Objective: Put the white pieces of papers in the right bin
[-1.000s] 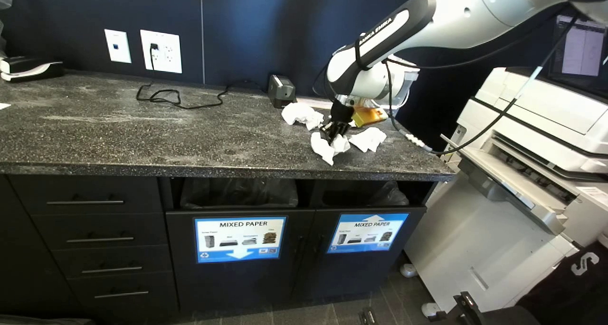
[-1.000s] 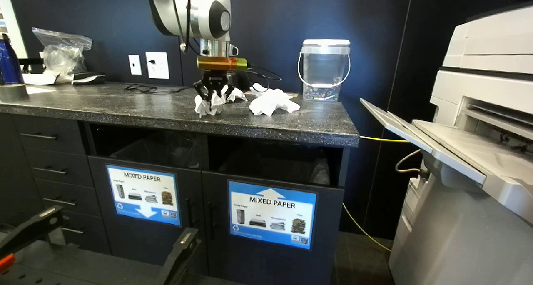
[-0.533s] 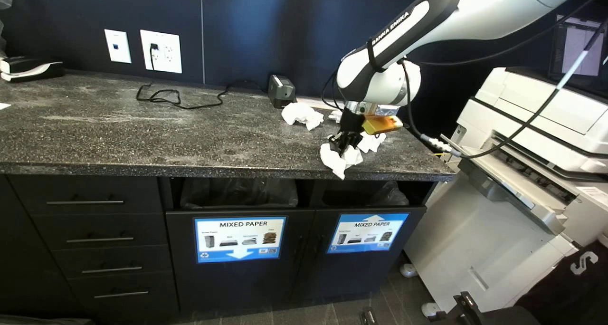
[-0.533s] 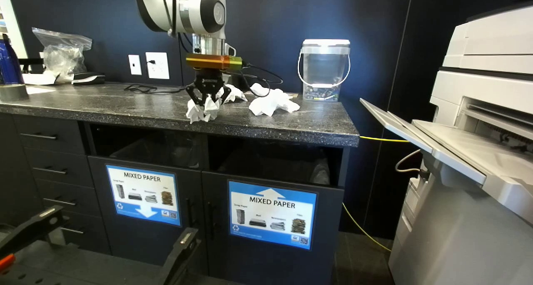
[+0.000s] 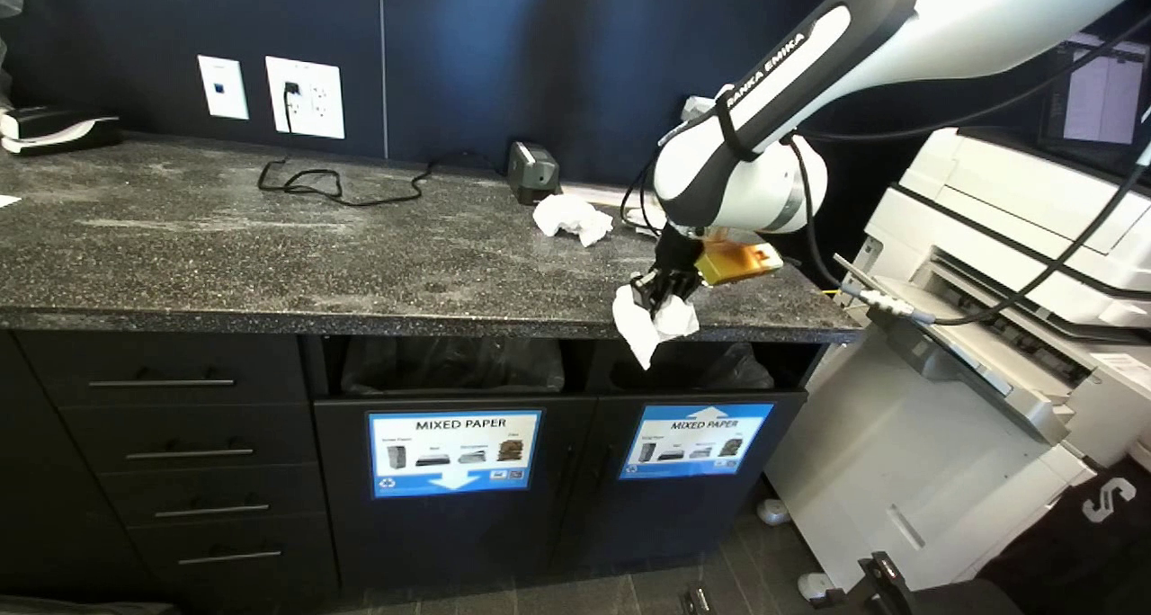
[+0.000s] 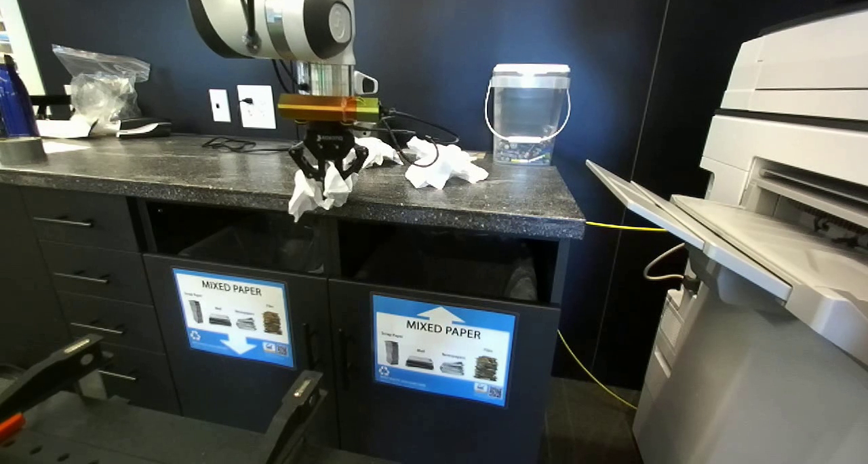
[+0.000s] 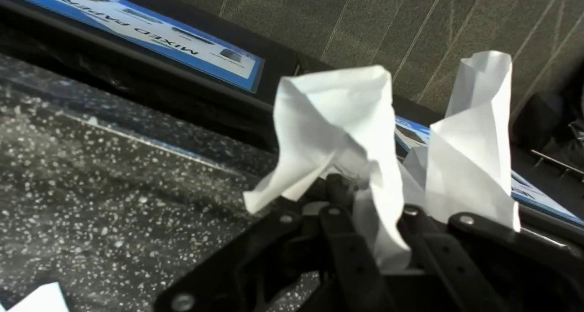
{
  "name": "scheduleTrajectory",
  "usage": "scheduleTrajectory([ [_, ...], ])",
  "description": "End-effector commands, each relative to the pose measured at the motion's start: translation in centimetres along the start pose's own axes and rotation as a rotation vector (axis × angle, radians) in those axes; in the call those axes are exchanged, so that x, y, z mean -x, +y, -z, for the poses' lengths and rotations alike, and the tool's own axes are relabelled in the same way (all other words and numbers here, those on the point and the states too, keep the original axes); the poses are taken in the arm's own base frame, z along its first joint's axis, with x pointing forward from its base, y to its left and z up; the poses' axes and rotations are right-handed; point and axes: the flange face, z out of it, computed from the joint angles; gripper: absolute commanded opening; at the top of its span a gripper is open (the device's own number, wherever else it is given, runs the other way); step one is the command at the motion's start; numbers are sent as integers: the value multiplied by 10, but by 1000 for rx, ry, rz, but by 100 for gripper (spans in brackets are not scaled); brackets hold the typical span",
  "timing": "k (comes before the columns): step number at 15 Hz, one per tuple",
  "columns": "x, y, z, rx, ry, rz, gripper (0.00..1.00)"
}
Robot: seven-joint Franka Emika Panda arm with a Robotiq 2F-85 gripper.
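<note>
Pincer (image 6: 329,176) was clamped on one crumpled white paper (image 5: 635,327), floppy ends sticking out both sides. Paper hung past the front edge of the worktop (image 5: 360,273); couldn't tell if it brushed the edge. At least two more scraps (image 6: 444,167) lay on the worktop, so job looked well short of finished.

Step in hand, my read: carrying this piece to the right bin (image 5: 670,518). Sideways aim needed work: in an exterior view the paper hung nearer the divider (image 6: 332,243) than the middle of the right bin's slot (image 6: 441,257), so letting go there risked the twin bin (image 5: 441,539) or the floor (image 7: 410,15).

Best bet was to hold firm, move out clear of the edge, shift toward the printer (image 5: 917,444), go lower, then tuck back in over the slot's lower lip before releasing. Worktop roofed the slot, so a straight drop wouldn't have done. Loose ends could have snagged or trailed outside; slow tuck, full release, straight back-out called for.
</note>
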Motion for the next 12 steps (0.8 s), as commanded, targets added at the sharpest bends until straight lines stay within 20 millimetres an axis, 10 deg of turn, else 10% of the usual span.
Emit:
scheduleTrajectory([
  [1, 47, -9, -29, 1, -38, -64, 19],
  [12, 135, -9, -105, 14, 44, -273, 18],
])
